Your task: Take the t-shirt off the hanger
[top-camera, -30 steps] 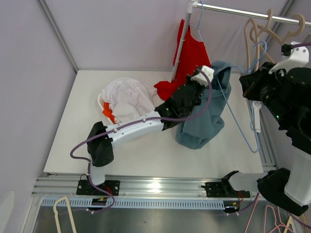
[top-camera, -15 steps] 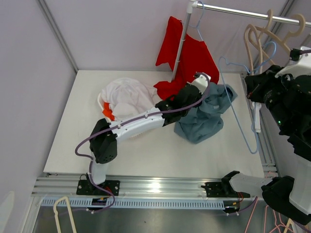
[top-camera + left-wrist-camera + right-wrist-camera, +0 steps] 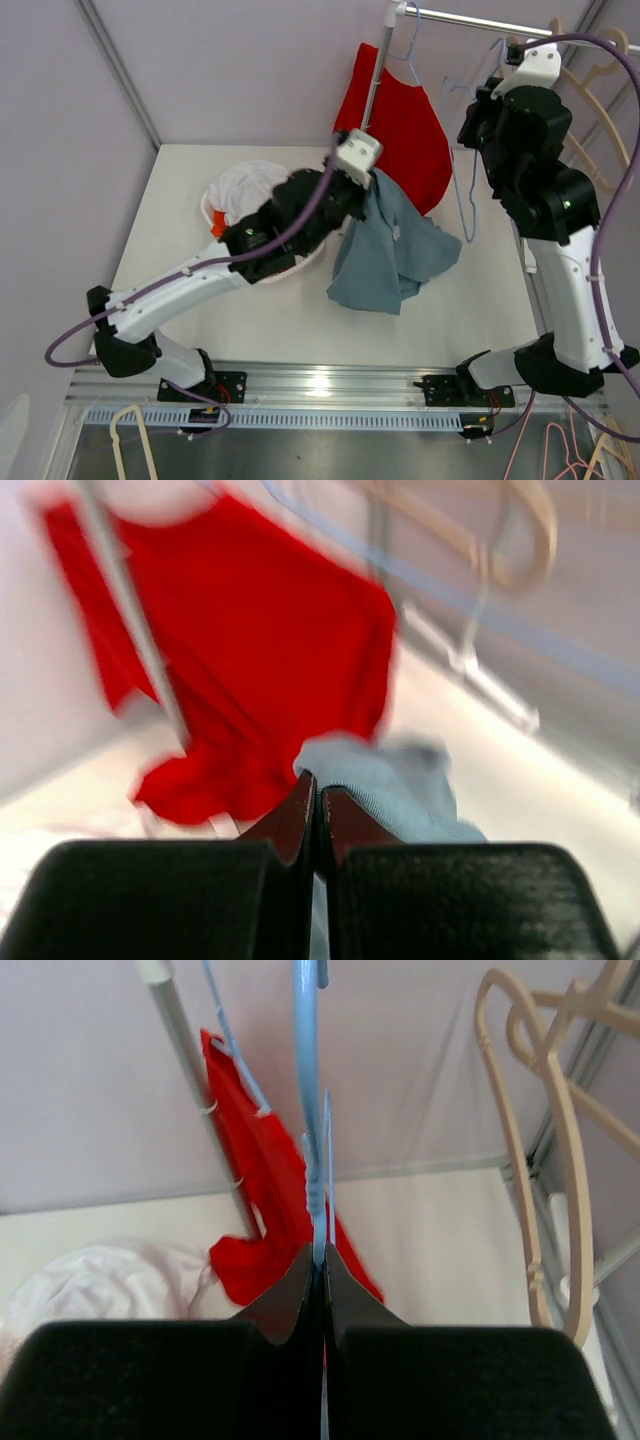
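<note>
Pinching the grey-blue t-shirt [image 3: 385, 250] by its top edge, the left fingers [image 3: 298, 812] hold it draped lengthwise down toward the desk [image 3: 300, 325], left of and below the blue hanger [image 3: 307, 1060] and apparently free of it; the right fingers [image 3: 295, 1292] are clamped on that hanger's wire.

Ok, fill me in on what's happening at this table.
The left gripper is shut on a grey-blue t-shirt and holds it up, so the cloth drapes down toward the table. The right gripper is shut on a light blue wire hanger, raised off to the side. The t-shirt looks clear of the hanger. A red garment hangs by the pole, and a white garment lies heaped on the table.
</note>
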You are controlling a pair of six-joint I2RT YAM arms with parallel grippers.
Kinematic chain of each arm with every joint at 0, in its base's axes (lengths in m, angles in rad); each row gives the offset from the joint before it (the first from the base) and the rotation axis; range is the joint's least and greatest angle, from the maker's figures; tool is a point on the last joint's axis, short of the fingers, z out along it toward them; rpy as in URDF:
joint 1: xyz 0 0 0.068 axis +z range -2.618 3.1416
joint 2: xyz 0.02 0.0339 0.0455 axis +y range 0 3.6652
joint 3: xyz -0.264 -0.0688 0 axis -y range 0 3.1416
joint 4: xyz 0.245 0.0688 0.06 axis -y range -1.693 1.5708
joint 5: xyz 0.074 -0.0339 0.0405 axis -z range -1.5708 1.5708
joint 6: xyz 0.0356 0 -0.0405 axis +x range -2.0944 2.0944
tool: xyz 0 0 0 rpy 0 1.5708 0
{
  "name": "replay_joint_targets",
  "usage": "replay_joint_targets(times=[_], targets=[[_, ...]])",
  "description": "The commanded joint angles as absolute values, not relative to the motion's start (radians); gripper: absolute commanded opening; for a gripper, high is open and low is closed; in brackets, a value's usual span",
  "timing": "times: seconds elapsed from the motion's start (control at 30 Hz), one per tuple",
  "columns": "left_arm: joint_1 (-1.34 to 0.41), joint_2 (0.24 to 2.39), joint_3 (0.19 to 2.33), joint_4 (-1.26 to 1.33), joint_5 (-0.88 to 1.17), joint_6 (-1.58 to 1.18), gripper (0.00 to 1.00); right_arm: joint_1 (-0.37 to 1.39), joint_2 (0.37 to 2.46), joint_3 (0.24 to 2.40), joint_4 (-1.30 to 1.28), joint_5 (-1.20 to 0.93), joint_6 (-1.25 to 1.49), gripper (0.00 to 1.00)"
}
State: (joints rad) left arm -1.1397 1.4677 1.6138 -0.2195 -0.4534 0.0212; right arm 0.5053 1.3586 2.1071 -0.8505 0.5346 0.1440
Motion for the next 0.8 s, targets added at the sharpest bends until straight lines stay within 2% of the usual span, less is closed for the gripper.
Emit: replay_joint_targets(times=[0.0,0.3,0.43,0.67,0.77], targets=[[-1.048,1.411,1.758,-0.245,-0.451,0.087,0.01,0.463,1.428,2.175,-0.712,0.557,0.052,0.0],[-0.789,1.623,2.284,-0.296,-0.437,0.158,0.01,0.284,1.542,2.221,-0.575,0.339,-0.04,0.0],[-0.678,1.742,2.322,-0.061,-0.497,0.28,0.01,0.218,1.578,2.209,-0.502,0.263,-0.051,0.0],[-0.49,1.767,2.373,-0.008,-0.382,0.118,0.01,0.143,1.66,2.282,-0.439,0.158,-0.043,0.0],[-0.448,1.781,2.381,0.047,-0.383,0.138,0.01,0.115,1.722,2.359,-0.433,0.124,-0.029,0.0]])
